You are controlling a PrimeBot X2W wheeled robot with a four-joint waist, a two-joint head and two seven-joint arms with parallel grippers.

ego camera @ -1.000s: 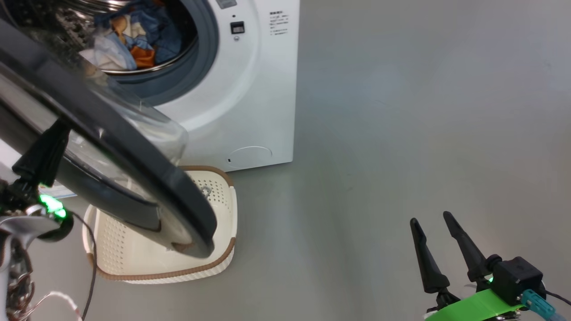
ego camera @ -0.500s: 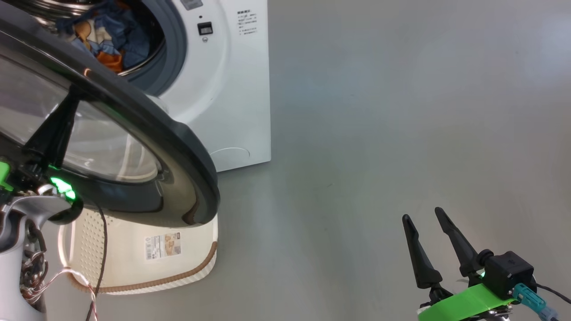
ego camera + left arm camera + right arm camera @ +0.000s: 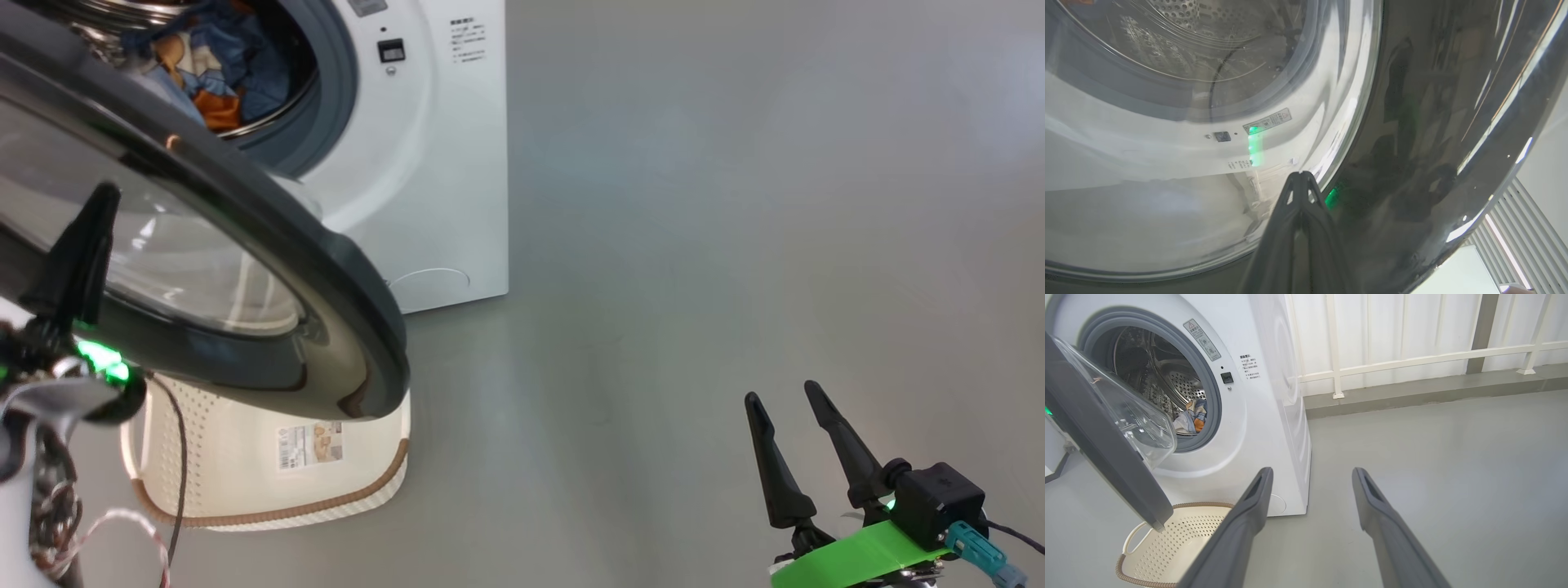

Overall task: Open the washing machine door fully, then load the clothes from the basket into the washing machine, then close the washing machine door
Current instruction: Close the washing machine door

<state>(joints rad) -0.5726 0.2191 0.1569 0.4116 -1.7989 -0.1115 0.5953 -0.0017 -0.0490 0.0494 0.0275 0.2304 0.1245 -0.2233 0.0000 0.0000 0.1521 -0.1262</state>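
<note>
Left gripper (image 3: pixel 102 200): to the left of the washing machine (image 3: pixel 441 163), on the outer side of the swung-out door. Its two dark fingers (image 3: pixel 1300 212) are pressed flat together with nothing between them. The tips lie where the clear window meets the black ring; whether they touch the surface cannot be told. A green light glows at the wrist.

Washing machine door (image 3: pixel 351 327): part-way open, standing at an angle out from the washing machine's front, with its hinge side at the machine's left. The glass bowl bulges back toward the drum opening. Its free edge hangs over the basket. The glossy ring (image 3: pixel 1433 122) mirrors the gripper.

Basket (image 3: pixel 367 486): on the floor just in front of the washing machine, under the door. Its perforated walls and the label sticker (image 3: pixel 310 445) on its bottom show bare.

Clothes (image 3: pixel 220 73): inside the washing machine, heaped low in the steel drum behind the grey gasket; blue, orange and white patches show. From the right wrist they sit at the drum's lower edge (image 3: pixel 1192 418).

Floor (image 3: pixel 694 204): plain grey, spreading to the right of the washing machine.

Right gripper (image 3: pixel 781 394): well apart from the washing machine, to its right, high over the floor. Its fingers (image 3: pixel 1241 522) are spread wide and grasp nothing.
</note>
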